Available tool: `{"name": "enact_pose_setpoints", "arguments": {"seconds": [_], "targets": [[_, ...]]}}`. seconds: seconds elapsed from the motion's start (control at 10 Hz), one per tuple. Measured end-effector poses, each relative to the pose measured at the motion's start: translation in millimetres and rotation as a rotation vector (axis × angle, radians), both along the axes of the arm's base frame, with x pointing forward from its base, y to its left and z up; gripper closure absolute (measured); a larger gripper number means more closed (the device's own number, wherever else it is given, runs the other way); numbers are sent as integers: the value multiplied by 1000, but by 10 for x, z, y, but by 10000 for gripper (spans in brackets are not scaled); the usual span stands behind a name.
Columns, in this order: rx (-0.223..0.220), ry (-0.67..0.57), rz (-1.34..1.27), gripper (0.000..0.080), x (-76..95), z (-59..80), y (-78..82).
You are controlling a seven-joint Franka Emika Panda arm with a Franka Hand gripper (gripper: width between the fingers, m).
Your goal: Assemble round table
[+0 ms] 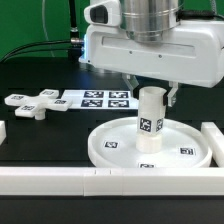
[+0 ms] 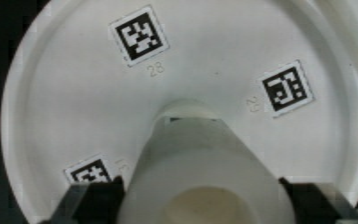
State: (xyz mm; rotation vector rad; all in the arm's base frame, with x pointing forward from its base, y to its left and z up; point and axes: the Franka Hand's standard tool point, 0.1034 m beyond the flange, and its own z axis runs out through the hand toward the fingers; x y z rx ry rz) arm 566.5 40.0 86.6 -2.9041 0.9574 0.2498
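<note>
The large round rimmed disc [image 1: 150, 148] lies flat on the black table, tags up. The stubby cylinder post [image 1: 150, 122] stands upright at its centre. My gripper [image 1: 150, 95] reaches down from above and is shut on the post's upper end. In the wrist view the post [image 2: 197, 160] fills the space between my two dark fingers [image 2: 83, 205], with the disc [image 2: 176, 60] and its tags beneath it. The small cross-shaped piece [image 1: 30, 104] lies on the table at the exterior view's left.
The marker board [image 1: 100, 99] lies flat behind the disc. Long white bars run along the front edge [image 1: 100, 182] and the exterior view's right side [image 1: 212, 140]. A short white bar end [image 1: 3, 131] sits at the left edge.
</note>
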Motion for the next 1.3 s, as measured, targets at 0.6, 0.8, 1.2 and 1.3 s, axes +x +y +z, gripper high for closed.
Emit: {"name": "enact_pose_setpoints", "arguments": {"seconds": [0.6, 0.8, 1.2, 1.3], "targets": [[-8, -26, -581, 390, -66, -12, -19], [28, -48, -775, 390, -53, -16, -22], [66, -49, -956, 378, -58, -15, 9], [67, -54, -929, 378, -59, -18, 11]]}}
